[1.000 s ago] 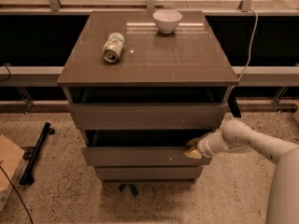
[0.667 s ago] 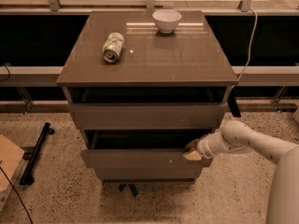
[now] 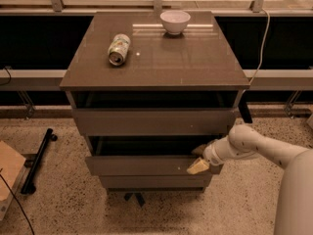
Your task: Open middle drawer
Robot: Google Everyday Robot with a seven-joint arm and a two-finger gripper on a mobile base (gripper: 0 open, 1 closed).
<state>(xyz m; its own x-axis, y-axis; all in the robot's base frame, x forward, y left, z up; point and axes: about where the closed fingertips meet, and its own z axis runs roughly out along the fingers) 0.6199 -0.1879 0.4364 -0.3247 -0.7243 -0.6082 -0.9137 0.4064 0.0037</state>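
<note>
- Your gripper (image 3: 198, 159) sits below the table's (image 3: 195, 67) front right corner, jaws opening at the right end of the middle drawer (image 3: 146, 165) front panel.
- That drawer stands partly out under the front edge, with a dark gap behind its panel. By my judgement the pull is only half done.
- Next, finish opening the jaws.
- The can (image 3: 119, 49) lying near the left edge and the bowl (image 3: 175, 21) at the back edge block nothing.
</note>
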